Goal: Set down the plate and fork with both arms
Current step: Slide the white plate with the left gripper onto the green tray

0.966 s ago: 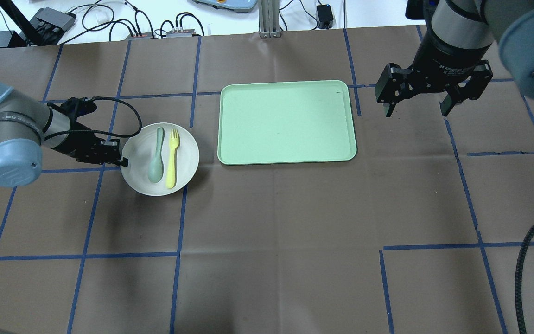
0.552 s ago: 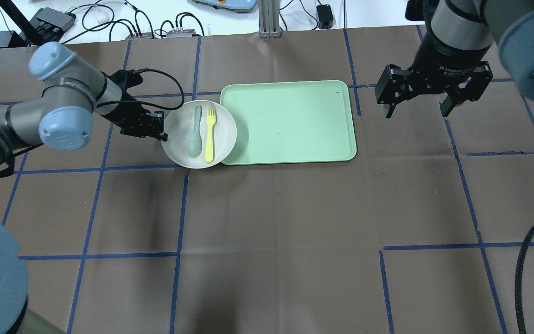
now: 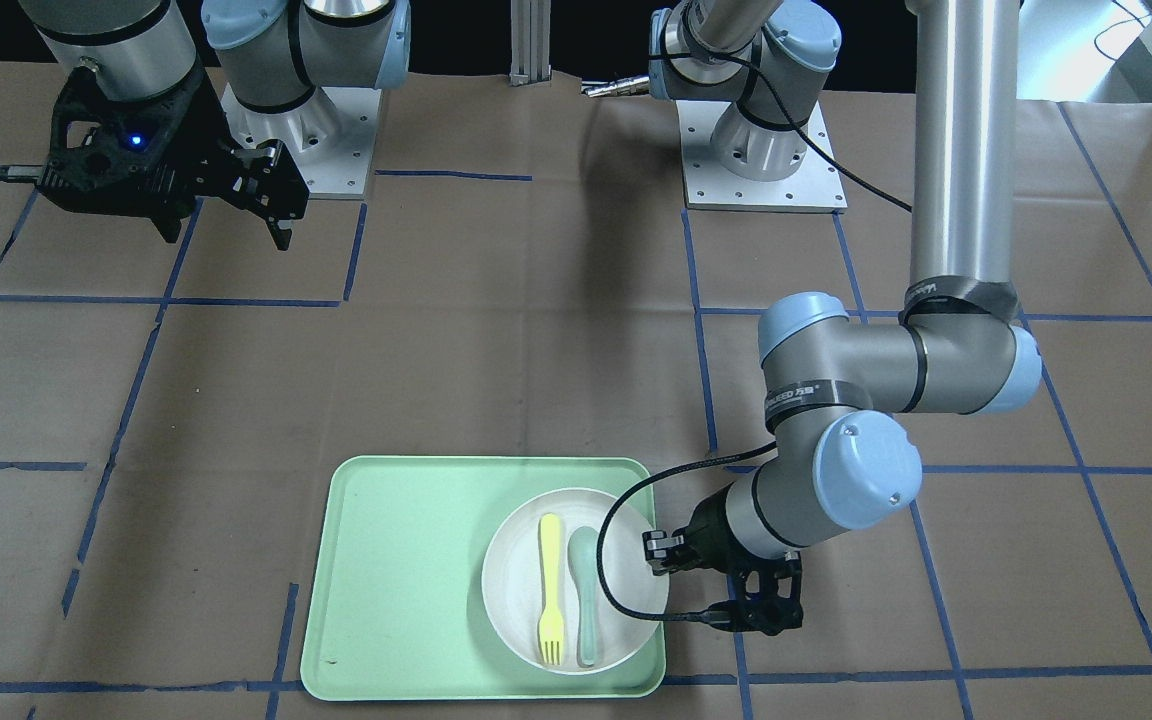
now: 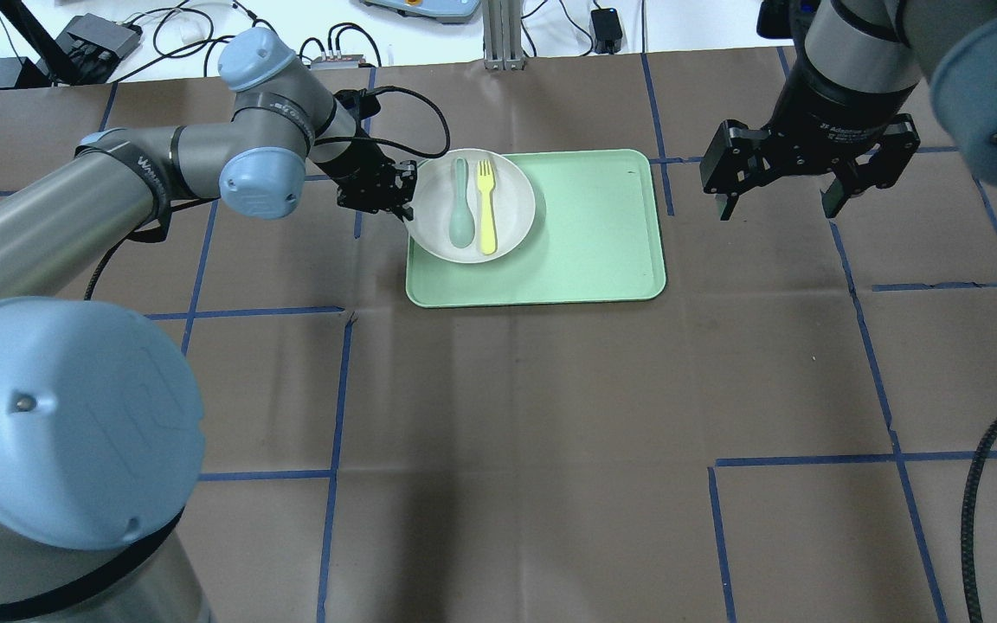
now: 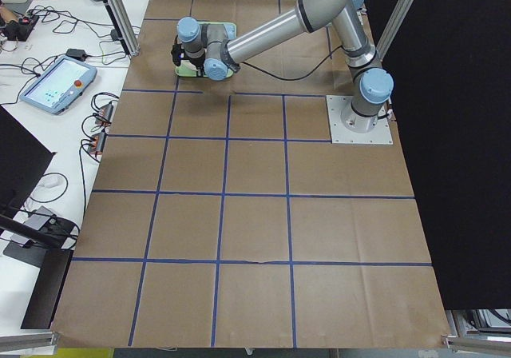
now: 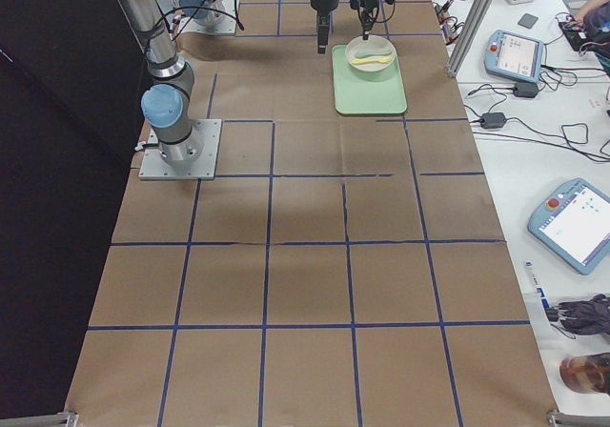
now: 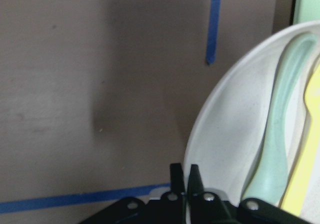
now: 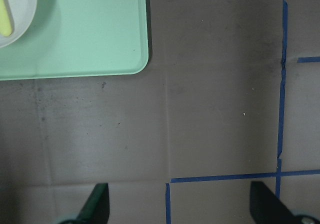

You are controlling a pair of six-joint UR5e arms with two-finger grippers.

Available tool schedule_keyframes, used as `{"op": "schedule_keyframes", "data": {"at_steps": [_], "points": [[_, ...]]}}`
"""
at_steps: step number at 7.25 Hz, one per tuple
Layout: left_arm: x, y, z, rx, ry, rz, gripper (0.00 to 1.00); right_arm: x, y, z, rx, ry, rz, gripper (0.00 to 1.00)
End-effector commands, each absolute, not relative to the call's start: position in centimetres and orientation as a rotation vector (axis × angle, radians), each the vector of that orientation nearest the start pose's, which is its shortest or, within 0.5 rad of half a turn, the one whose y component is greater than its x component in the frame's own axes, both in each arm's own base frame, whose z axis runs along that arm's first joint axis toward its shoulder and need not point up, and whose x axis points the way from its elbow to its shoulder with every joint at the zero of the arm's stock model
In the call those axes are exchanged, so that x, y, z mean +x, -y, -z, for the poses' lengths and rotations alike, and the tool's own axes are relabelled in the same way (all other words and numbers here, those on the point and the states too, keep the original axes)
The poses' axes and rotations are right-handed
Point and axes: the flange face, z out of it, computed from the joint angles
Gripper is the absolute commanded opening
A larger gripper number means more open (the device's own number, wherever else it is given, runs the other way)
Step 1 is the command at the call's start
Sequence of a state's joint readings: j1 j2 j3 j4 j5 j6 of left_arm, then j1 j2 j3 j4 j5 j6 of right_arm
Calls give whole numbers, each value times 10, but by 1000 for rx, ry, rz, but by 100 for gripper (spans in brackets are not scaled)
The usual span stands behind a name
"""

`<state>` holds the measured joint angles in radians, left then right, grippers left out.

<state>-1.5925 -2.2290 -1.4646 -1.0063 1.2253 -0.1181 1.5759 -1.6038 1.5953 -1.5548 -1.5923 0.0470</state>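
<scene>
- Left claw (image 4: 406, 201) clamped the round off-white plate's (image 4: 512, 192) raised rim, over the mint tray's (image 4: 594, 247) left end.
- Slim yellow plastic fork (image 4: 486, 208) lay in it beside a spoon (image 4: 461, 208).
- Right claw (image 4: 780, 206) hung splayed above the brown-papered desk (image 4: 550, 389).

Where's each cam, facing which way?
Front: across table, facing the bases; left arm frame-right, plate over tray.
Overhead: behind shoulders, down-forward; both arms.
Exterior left: table end, left arm near.
Exterior right: opposite end, right arm near.
Left wrist: left gripper pinching plate rim.
Right wrist: open right gripper over table, tray corner.
Front and overhead share the fork.
</scene>
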Motion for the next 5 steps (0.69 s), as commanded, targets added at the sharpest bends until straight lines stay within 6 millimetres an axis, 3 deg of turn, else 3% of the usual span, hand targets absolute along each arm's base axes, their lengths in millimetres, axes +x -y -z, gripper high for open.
{"op": "schedule_keyframes", "data": {"at_steps": [1, 3, 5], "points": [[-226, 708, -192, -167, -3504, -28, 0, 133, 477, -490, 65, -3163, -11, 100], [-248, 695, -182, -158, -3496, -85, 0, 133, 476, -491, 65, -3164, -11, 100], [-249, 693, -183, -176, -3493, -112, 1, 133, 477, -490, 65, -3163, -14, 100]]}}
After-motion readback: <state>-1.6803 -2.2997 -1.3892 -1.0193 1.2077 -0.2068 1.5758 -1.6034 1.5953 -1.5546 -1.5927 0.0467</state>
